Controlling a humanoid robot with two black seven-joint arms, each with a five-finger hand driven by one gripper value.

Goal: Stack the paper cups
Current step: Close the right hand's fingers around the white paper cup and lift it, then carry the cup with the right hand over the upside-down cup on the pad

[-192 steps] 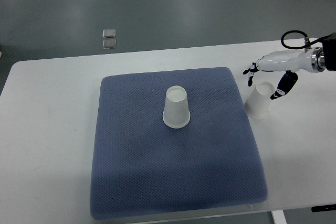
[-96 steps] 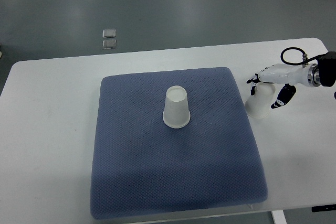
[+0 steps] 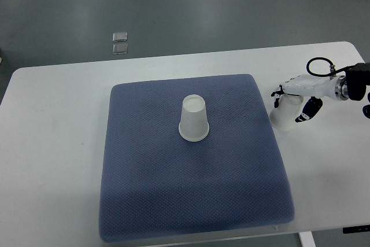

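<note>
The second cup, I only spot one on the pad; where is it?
In the top view, it stands on the white table just off the blue pad's right edge, under the right robot hand.

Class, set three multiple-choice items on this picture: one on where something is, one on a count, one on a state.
1. Where is the cup nearest the right hand?
A. on the blue mat
B. on the white table beside the mat
C. on the floor

2. How many paper cups show?
A. one
B. two
C. four

3. How does the cup on the mat stand?
A. upside down
B. on its side
C. crushed flat

Key: 1 B, the right cup sits on the table, off the mat. 2 B, only those two show. 3 A, the middle cup has its wide rim down.
</note>
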